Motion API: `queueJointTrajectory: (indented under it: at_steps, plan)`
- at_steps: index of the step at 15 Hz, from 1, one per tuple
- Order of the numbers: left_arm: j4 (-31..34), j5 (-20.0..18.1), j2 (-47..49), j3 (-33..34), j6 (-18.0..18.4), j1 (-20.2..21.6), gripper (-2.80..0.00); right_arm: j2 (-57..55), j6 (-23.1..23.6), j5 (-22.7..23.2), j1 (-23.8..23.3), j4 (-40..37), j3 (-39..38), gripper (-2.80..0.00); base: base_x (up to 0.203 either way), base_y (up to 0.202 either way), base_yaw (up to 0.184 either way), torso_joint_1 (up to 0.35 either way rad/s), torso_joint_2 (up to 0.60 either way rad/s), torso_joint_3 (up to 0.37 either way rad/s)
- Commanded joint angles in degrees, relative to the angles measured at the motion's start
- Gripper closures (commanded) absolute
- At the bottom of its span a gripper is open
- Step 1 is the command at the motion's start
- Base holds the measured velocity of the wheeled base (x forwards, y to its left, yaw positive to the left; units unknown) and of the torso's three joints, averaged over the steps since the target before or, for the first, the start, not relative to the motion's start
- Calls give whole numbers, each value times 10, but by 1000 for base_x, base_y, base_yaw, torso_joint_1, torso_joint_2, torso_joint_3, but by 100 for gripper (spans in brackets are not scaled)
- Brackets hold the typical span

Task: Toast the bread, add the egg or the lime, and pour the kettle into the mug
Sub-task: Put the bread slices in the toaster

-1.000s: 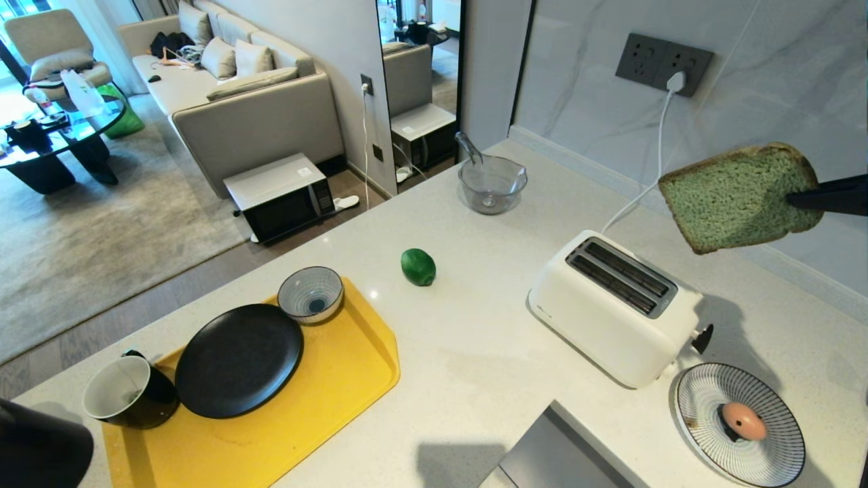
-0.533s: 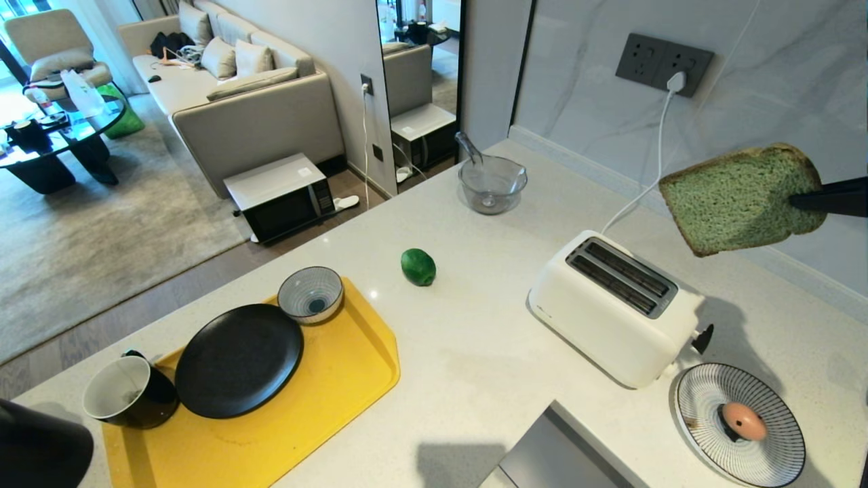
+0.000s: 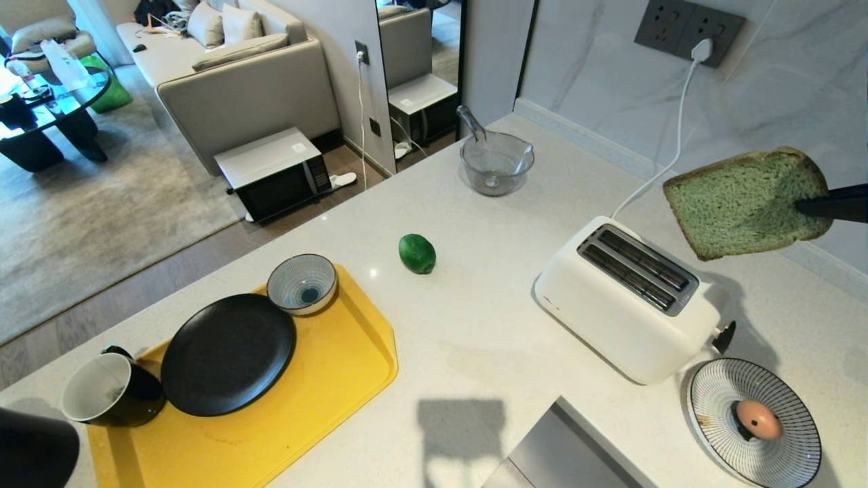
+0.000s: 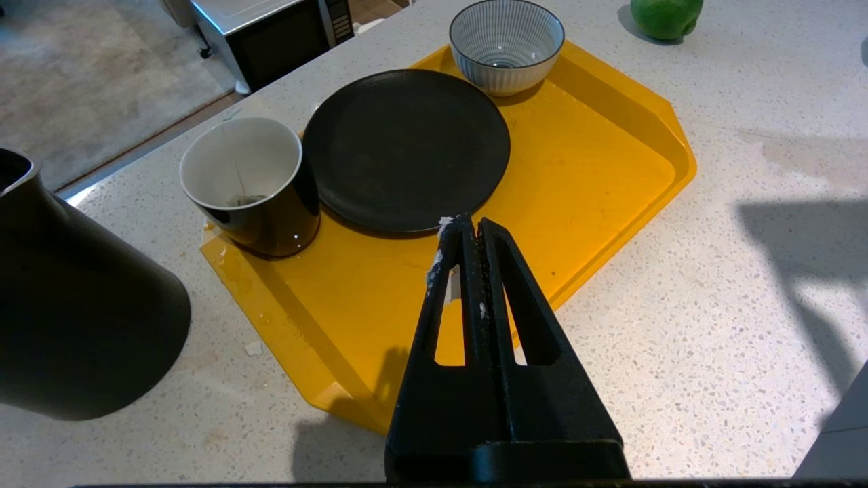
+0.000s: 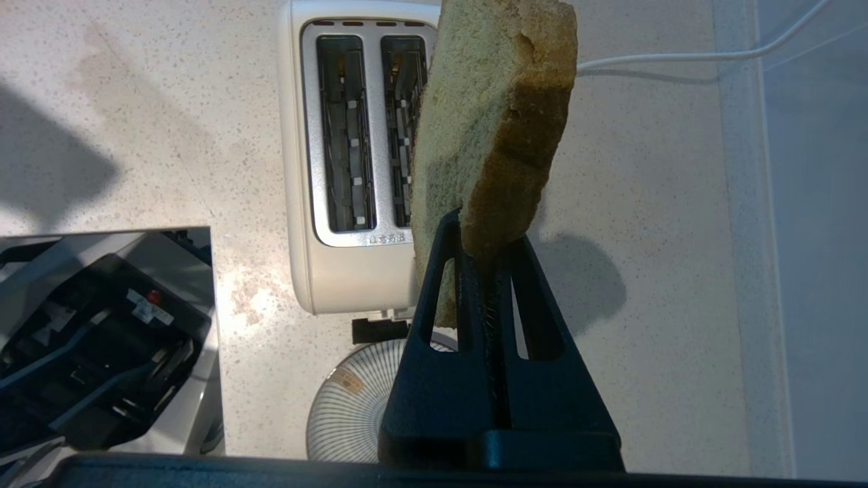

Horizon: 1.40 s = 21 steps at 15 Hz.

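We count 1 slice of green bread point(image 3: 742, 203), 1 white 2-slot toaster point(image 3: 627, 298), 1 lime point(image 3: 417, 253), 1 spotted egg point(image 3: 758, 419), 1 black mug point(image 3: 112, 391), 1 black kettle point(image 4: 74, 305), 1 black plate point(image 3: 227, 354), 1 small striped bowl point(image 3: 302, 283), 1 striped plate point(image 3: 780, 440), 1 glass bowl point(image 3: 495, 163) and 1 yellow tray point(image 3: 325, 379).

We take the toaster as our landmark. Our right gripper point(image 5: 485, 234) is clamped on the bread's right edge and holds the slice on edge in the air above the toaster, over its far right side; from the right wrist view the slice hides part of 1 slot. Both slots are empty. The egg sits on the striped plate just beside the toaster's lever end, near the counter's front right. The lime lies on the counter well to the left of the toaster, with bare counter between them. Farther left stands the tray, carrying the striped bowl, the black plate and the mug. The kettle stands off the tray's left end, farthest from the toaster. The glass bowl, with a utensil in it, sits behind the toaster to the left. A white cord runs from the toaster to a wall socket point(image 3: 688, 34).

Our left gripper point(image 4: 468, 234) hangs over the tray's near edge, fingers pressed together, empty.
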<state>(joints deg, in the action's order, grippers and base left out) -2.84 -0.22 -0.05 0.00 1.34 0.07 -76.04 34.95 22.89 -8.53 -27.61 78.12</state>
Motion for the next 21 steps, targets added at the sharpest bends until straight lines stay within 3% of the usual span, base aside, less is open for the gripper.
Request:
queueJointTrajectory:
  at_steps: [1,5,7,21]
  plan:
    - [-1,0,-1,10,-2,0,0,9,4,1,0,-2,-1,0,0,0,0,2,12,-56]
    - [-1,0,-1,10,-5,0,0,21,83,1,0,-2,-35,0,0,0,0,1,0,-7]
    - [-1,0,-1,10,-5,0,0,6,99,1,0,-2,-35,0,0,0,0,0,0,0]
    - [3,-3,-1,9,0,0,0,-91,107,1,16,4,-10,0,0,0,0,0,0,0]
